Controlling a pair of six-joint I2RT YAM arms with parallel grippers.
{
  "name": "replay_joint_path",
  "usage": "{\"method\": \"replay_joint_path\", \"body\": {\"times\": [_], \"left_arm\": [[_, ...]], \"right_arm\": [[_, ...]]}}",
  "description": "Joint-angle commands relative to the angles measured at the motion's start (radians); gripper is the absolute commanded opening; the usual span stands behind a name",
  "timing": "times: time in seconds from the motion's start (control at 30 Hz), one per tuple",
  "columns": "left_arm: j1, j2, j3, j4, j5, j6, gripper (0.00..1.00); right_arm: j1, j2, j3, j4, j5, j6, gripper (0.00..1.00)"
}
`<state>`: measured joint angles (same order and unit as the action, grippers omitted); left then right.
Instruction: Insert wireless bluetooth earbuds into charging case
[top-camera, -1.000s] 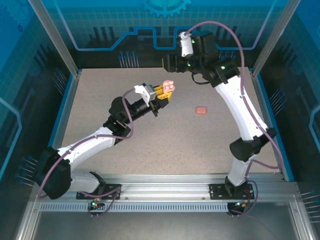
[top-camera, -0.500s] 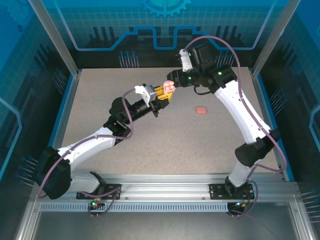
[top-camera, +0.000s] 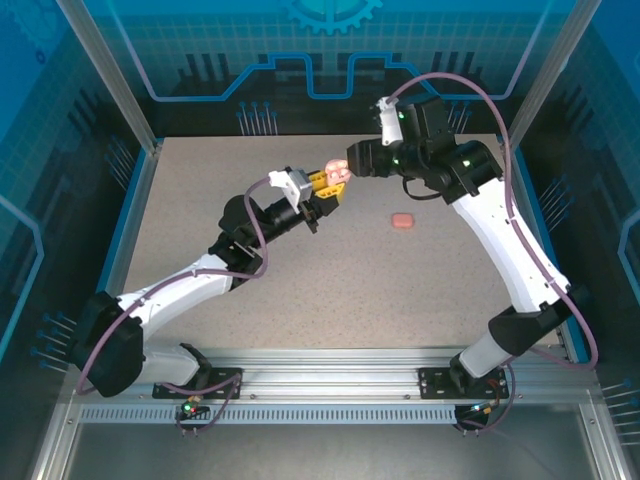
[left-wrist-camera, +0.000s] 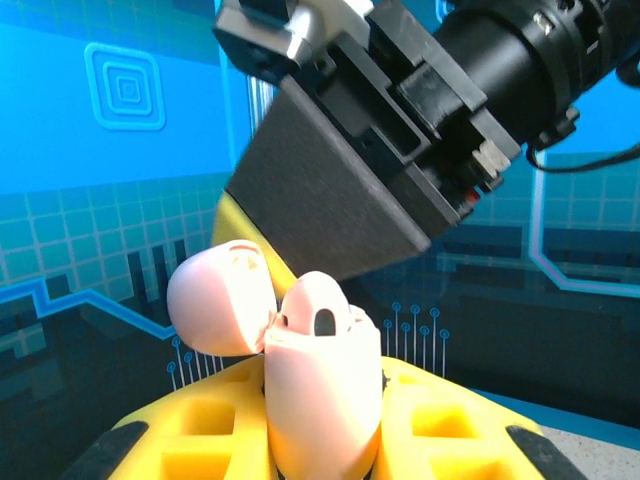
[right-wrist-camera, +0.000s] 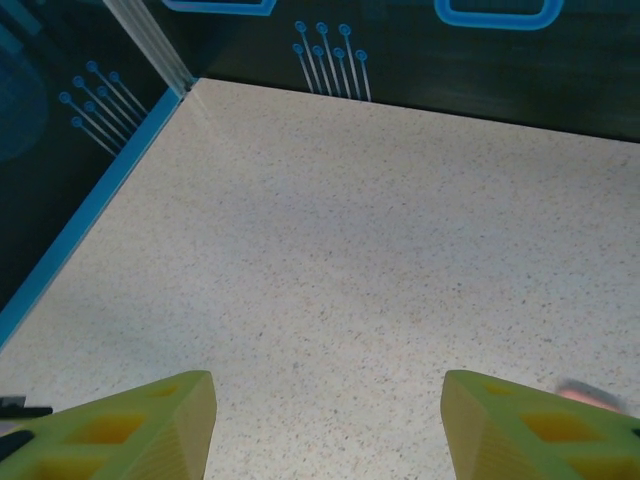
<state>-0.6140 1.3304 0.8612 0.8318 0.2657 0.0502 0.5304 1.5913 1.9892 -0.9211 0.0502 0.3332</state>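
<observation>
Top view: left gripper (top-camera: 333, 188) is clenched on the open pink case (top-camera: 338, 175), lifted off the table (top-camera: 300, 270) and tipped toward the right arm. That looks like a presenting hold, keeping the mouth reachable. Right gripper (top-camera: 352, 161) sits just beside the case on its far side, apparently lined up to work at the opening. A separate pink piece (top-camera: 403, 220) lies on the table, well apart from both grippers (a second case or an earbud, too small to tell).

Left wrist: case (left-wrist-camera: 322, 400) is wedged upright between the yellow fingers (left-wrist-camera: 440, 425), with the lid (left-wrist-camera: 220, 298) swung back to the left so the top is exposed. There is an earbud with a dark oval at the rim; whether it is fully seated can't be told. The right gripper's dark body (left-wrist-camera: 340, 190) hangs close above, not clearly touching.

Right wrist: right gripper (right-wrist-camera: 325, 395) jaws are released, fingers (right-wrist-camera: 130, 430) wide apart with nothing between them, only bare table (right-wrist-camera: 330, 220) beyond. A pinkish blur (right-wrist-camera: 590, 396) shows by the right finger, unidentifiable. Only one earbud can be made out, so by this judgement insertion isn't confirmed.
</observation>
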Motion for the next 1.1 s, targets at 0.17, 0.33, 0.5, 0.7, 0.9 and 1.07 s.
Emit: {"method": "replay_joint_path", "body": {"times": [0.17,0.33,0.5,0.7,0.9,1.07], "left_arm": [[-0.01,0.016,-0.011,-0.024,0.021,-0.013,0.0],[-0.01,0.021,-0.011,-0.02,0.01,-0.015,0.0],[-0.011,0.029,0.009,-0.04,-0.013,-0.012,0.0],[-0.01,0.046,0.024,-0.051,-0.026,-0.009,0.0],[-0.01,0.057,0.029,-0.043,-0.05,-0.012,0.0],[-0.01,0.058,0.03,-0.047,-0.043,-0.009,0.0]], "right_arm": [[0.006,0.194,0.254,-0.058,0.019,-0.005,0.62],[0.019,0.24,0.302,-0.096,-0.001,-0.012,0.61],[0.041,0.163,0.173,-0.065,0.005,-0.01,0.6],[0.066,0.018,0.007,-0.02,0.009,0.006,0.6],[0.071,-0.054,-0.091,0.006,0.025,0.029,0.6],[0.049,-0.071,-0.118,0.042,0.027,0.056,0.6]]}}
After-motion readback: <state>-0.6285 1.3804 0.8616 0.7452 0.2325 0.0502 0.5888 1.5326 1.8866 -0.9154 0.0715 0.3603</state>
